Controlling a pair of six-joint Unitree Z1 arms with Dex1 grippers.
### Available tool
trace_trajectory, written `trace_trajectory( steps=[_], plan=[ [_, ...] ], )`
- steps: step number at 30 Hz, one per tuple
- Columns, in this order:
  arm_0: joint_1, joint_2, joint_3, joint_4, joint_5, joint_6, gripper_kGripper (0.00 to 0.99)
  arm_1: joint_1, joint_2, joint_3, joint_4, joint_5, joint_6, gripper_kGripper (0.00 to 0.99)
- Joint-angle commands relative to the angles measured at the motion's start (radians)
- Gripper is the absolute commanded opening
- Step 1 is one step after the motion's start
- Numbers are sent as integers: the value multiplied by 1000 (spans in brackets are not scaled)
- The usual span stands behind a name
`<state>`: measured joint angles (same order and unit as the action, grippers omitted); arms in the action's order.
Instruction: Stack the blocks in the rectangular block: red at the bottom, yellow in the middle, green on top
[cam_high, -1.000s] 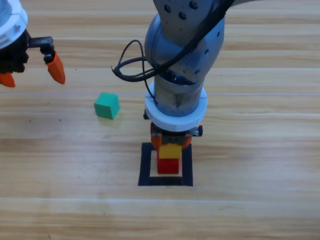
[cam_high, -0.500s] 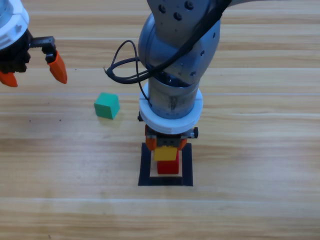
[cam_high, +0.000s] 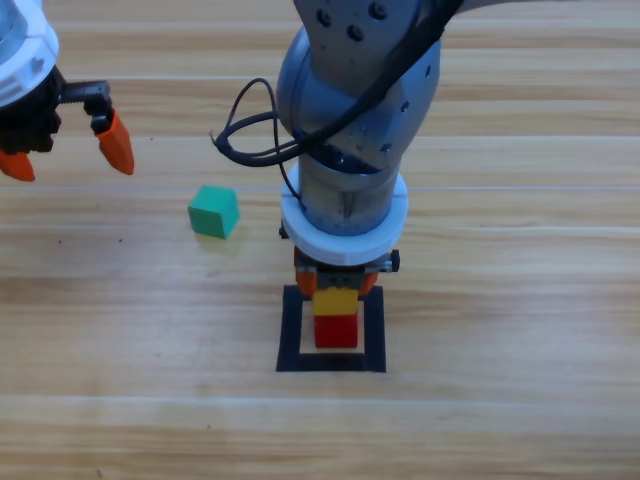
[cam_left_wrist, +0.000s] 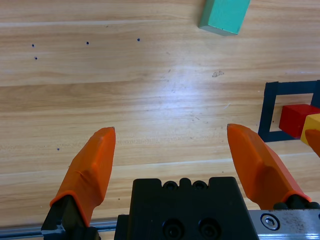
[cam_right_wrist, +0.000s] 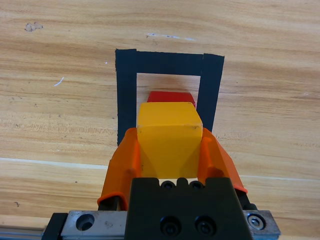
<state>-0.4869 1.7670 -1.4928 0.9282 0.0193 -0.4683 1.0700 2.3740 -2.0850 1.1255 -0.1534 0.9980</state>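
Counter (cam_high: 520, 420): pale wood planks, grain running side to side, a few small dark specks and a faint scuff showing in the left wrist view. Nothing of the room beyond the wood is in sight.

Black tape rectangle (cam_high: 290, 330) lies flat near the counter's middle, below the right arm. Inside it sits the red cube (cam_high: 337, 332), resting on the wood within the tape outline. Directly above the red cube is the yellow cube (cam_high: 336, 301); from overhead it covers the red cube's far part. Whether yellow already touches red, I cannot tell.

Right gripper (cam_high: 337, 290): comes straight down from the big grey arm, jaws closed narrow on the yellow cube, one orange jaw pressed to each side face. In the right wrist view the yellow cube (cam_right_wrist: 169, 135) fills the space between the jaws, with a sliver of the red cube (cam_right_wrist: 170, 96) peeking past its top edge and the tape frame (cam_right_wrist: 126, 95) around both.

Green cube (cam_high: 214, 211): alone on bare wood, left of the rectangle and well apart from it, turned slightly askew to the grain. Nothing touches it.

Left gripper (cam_high: 65, 160): upper left corner, off the work, jaws spread wide and holding nothing. Its wrist view looks over bare wood, green cube (cam_left_wrist: 224, 16) at the top edge, tape rectangle (cam_left_wrist: 267, 112) at the right edge.
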Motion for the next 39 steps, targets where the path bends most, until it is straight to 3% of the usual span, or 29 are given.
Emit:
trace_trajectory(
  steps=[1, 20, 25, 26, 27, 28, 31, 39],
  plan=[
    [22, 35, 26, -20, -10, 13, 945, 21, 64, 6, 19, -6, 4, 0],
    [22, 48, 37, -32, -10, 14, 945, 18, 76, 13, 20, 12, 4, 0],
    [22, 51, 37, -34, -10, 16, 945, 11, 87, 6, 20, 44, -15, 313],
    [22, 51, 39, -34, -10, 16, 945, 11, 88, 3, 20, 48, -19, 465],
    [22, 51, 40, -35, -10, 16, 945, 10, 90, 3, 20, 51, -22, 715],
    [22, 51, 42, -35, -10, 16, 945, 10, 91, 0, 20, 55, -27, 879],
    [22, 51, 45, -38, -10, 16, 945, 8, 90, -10, 20, 41, -41, 973],
    [22, 54, 43, -42, -9, 17, 945, 7, 64, -43, 20, -58, -56, 989]
  ],
)
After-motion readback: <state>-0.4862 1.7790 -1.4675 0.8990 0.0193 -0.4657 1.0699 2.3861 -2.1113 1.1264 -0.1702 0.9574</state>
